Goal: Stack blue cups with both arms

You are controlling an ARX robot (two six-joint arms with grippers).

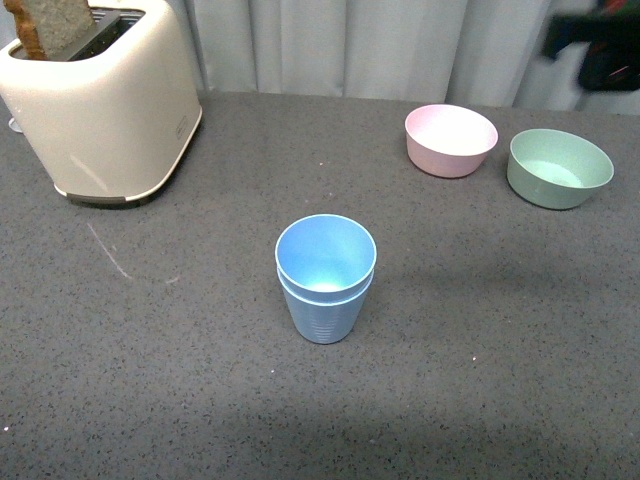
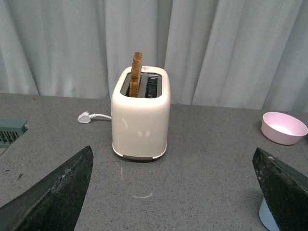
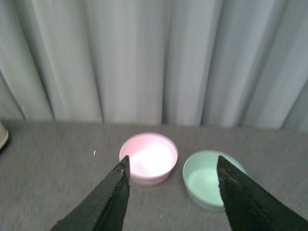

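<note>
The two light blue cups [image 1: 325, 275] stand nested one inside the other, upright, in the middle of the grey table. A sliver of them shows in the left wrist view [image 2: 266, 219] behind one finger. My left gripper [image 2: 173, 151] is open and empty above the table, facing the toaster; it is out of the front view. My right gripper [image 3: 173, 162] is open and empty, held high and facing the two bowls. Part of the right arm [image 1: 600, 45] shows blurred at the far right of the front view.
A cream toaster [image 1: 95, 95] with a slice of bread stands at the back left; it also shows in the left wrist view [image 2: 140, 115], with a white plug [image 2: 84, 117] beside it. A pink bowl [image 1: 450, 140] and a green bowl [image 1: 558, 168] sit at the back right. A curtain hangs behind the table.
</note>
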